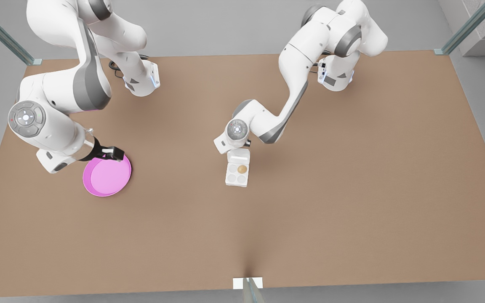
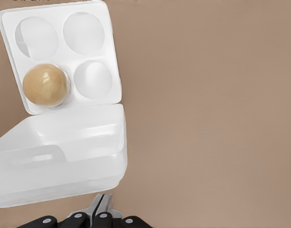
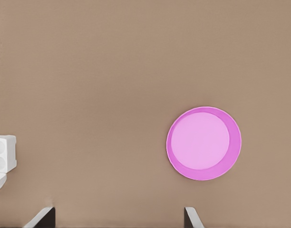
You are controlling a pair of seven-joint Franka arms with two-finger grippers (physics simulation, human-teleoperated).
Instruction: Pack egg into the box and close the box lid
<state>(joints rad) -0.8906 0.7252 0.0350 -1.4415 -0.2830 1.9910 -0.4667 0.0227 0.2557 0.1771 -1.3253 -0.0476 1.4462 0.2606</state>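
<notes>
Silver-tipped and pressed together, the left gripper point(image 2: 101, 210) hovers just behind the lid point(image 2: 64, 156), which lies hinged open, probably so it can push the flap over. Beyond the lid, the egg point(image 2: 45, 85) sits in one cup of the box point(image 2: 63, 53). There is bare table on every side. The right gripper point(image 1: 114, 154) waits, spread, over the plate's point(image 3: 235, 142) edge, well apart.

Light is bright, even and diffuse, falling from above. Shadows on the desk point(image 1: 352, 189) are soft and faint: a dim patch under the arms at the far side, a thin rim beside the plate point(image 1: 107, 176). The box point(image 2: 64, 57) nearly bleaches out in the left wrist view. No glare or edge distortion.
</notes>
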